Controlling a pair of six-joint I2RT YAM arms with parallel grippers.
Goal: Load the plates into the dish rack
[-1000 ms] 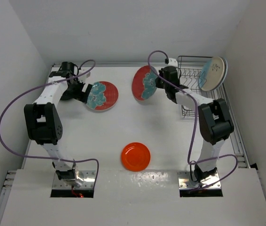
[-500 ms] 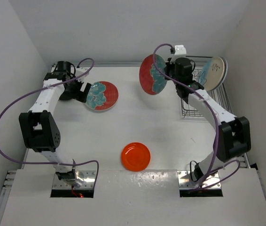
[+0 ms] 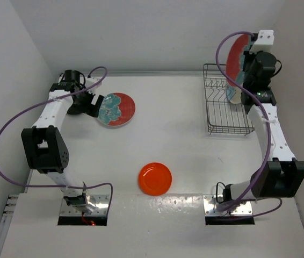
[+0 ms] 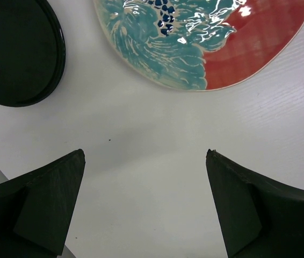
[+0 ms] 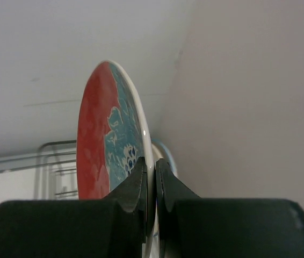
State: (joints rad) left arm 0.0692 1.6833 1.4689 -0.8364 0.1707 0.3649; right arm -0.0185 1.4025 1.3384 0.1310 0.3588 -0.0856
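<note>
My right gripper is shut on the rim of a red-and-teal floral plate and holds it upright on edge above the dark wire dish rack. In the right wrist view the fingers pinch the plate, and a cream-and-light-blue plate's rim shows just behind it. My left gripper is open and empty, just left of the second floral plate, which lies flat; the left wrist view shows this plate and the small black plate. The small orange plate lies near the front. The watermelon plate is out of view.
The rack stands at the back right close to the right wall. The left wall runs close behind my left arm. Purple cables loop off both arms.
My right arm has carried the floral plate from the middle of the table to the right and up, over the rack. My left arm has hardly moved.
</note>
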